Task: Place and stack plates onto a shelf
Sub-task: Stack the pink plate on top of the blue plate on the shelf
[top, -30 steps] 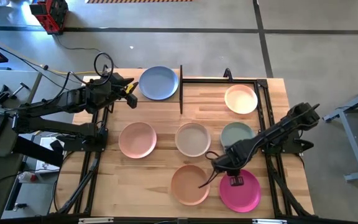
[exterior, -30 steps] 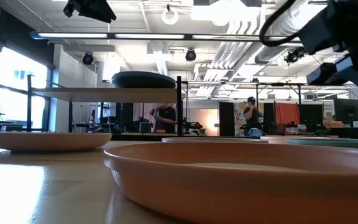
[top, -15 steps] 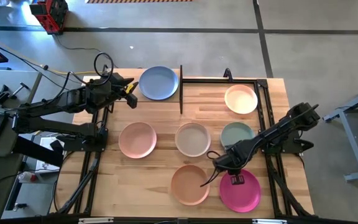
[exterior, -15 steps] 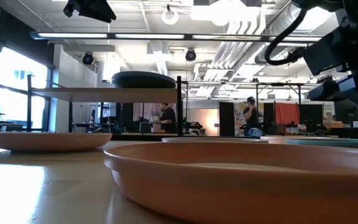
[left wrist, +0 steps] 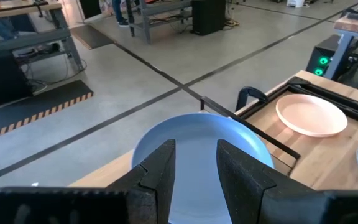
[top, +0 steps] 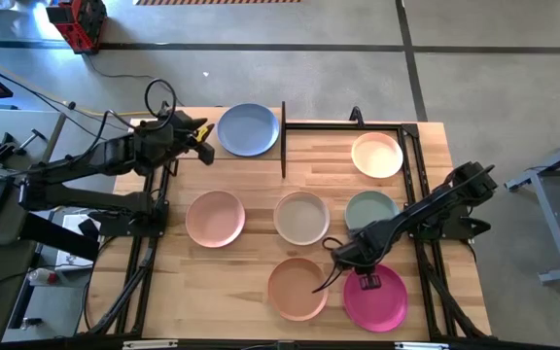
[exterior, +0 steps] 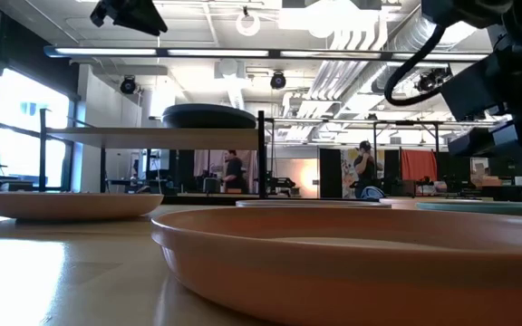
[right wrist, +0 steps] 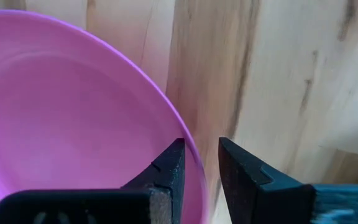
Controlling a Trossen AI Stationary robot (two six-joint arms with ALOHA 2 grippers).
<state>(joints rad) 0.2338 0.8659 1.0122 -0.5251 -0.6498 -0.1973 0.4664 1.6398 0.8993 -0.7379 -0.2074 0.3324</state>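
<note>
Plank-striped tabletop [top: 251, 243] is carrying most plates, though the low view is cutting the peach-orange plate [top: 297, 288] off. Right gripper [right wrist: 199, 163] is straddling the magenta plate [right wrist: 73, 118] rim, fingers spread (not pinching). Left gripper [left wrist: 194, 165], parted, is hovering beside the blue plate [top: 248, 129].

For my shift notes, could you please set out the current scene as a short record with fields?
left gripper: open, hovering beside the blue plate
right gripper: open, fingers astride the rim of the magenta plate
shelf: carries one blue plate
other plates on tabletop: cream plate, pink plate, beige plate, sage green plate, peach-orange plate
</note>
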